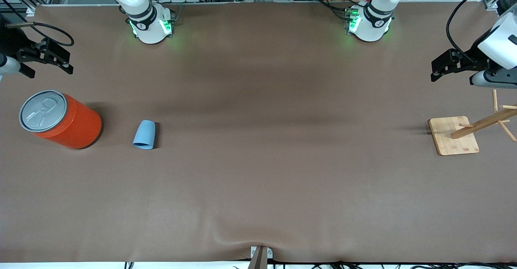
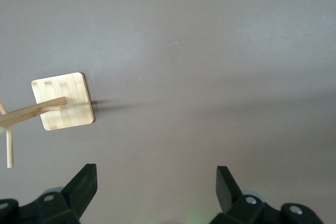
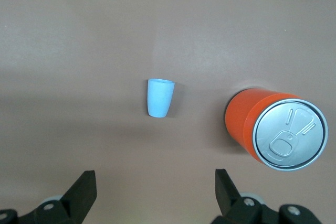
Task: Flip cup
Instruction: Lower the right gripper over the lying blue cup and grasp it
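The small light-blue cup (image 1: 144, 134) rests on the brown table toward the right arm's end, beside the orange can. It seems to lie on its side, wider end toward the front camera; a little of its inside shows. It also shows in the right wrist view (image 3: 160, 98). My right gripper (image 1: 50, 71) hangs open and empty above the table's edge at that end, away from the cup; its jaws (image 3: 155, 182) stand wide apart. My left gripper (image 1: 450, 75) is open and empty at the other end (image 2: 156, 177), over bare table.
A big orange can (image 1: 68, 123) with a grey pull-tab lid stands upright near the cup, also in the right wrist view (image 3: 262, 124). A wooden peg stand on a square base (image 1: 452, 135) sits at the left arm's end, also in the left wrist view (image 2: 63, 100).
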`<state>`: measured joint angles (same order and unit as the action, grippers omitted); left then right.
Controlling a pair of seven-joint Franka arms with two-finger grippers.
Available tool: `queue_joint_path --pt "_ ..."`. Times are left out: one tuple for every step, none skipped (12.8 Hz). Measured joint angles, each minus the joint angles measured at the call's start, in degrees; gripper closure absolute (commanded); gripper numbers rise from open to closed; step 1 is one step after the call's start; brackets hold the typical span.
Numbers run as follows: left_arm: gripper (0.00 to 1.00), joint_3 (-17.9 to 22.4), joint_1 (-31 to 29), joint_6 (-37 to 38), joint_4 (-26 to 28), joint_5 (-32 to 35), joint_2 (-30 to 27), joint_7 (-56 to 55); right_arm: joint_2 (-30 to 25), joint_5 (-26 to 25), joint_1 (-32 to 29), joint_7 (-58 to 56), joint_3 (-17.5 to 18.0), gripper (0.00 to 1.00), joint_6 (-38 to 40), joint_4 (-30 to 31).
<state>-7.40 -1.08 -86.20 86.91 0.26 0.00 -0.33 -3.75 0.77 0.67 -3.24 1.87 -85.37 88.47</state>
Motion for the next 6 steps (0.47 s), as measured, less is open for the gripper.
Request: queue_joint_path --pt "0.0 0.0 0.0 0.0 0.0 0.0 0.0 0.0 0.0 0.0 0.0 0.0 0.0 0.0 0.1 0.0" --pt "0.0 0.0 -0.1 0.0 0.0 0.0 0.0 0.0 0.0 0.0 0.0 0.0 0.0 0.0 0.3 0.0" --pt "0.0 0.0 -0.2 0.0 0.0 0.0 0.0 0.0 0.0 0.0 0.0 0.0 0.0 0.0 0.5 0.0" --pt "0.0 0.0 -0.2 0.0 0.0 0.0 0.0 0.0 0.0 0.0 0.0 0.0 0.0 0.0 0.5 0.0" --pt "0.0 0.0 -0.2 0.0 0.0 0.0 0.0 0.0 0.0 0.0 0.0 0.0 0.0 0.0 0.6 0.0" --pt "0.0 0.0 -0.2 0.0 0.0 0.0 0.0 0.0 0.1 0.0 0.0 0.0 0.0 0.0 0.6 0.1"
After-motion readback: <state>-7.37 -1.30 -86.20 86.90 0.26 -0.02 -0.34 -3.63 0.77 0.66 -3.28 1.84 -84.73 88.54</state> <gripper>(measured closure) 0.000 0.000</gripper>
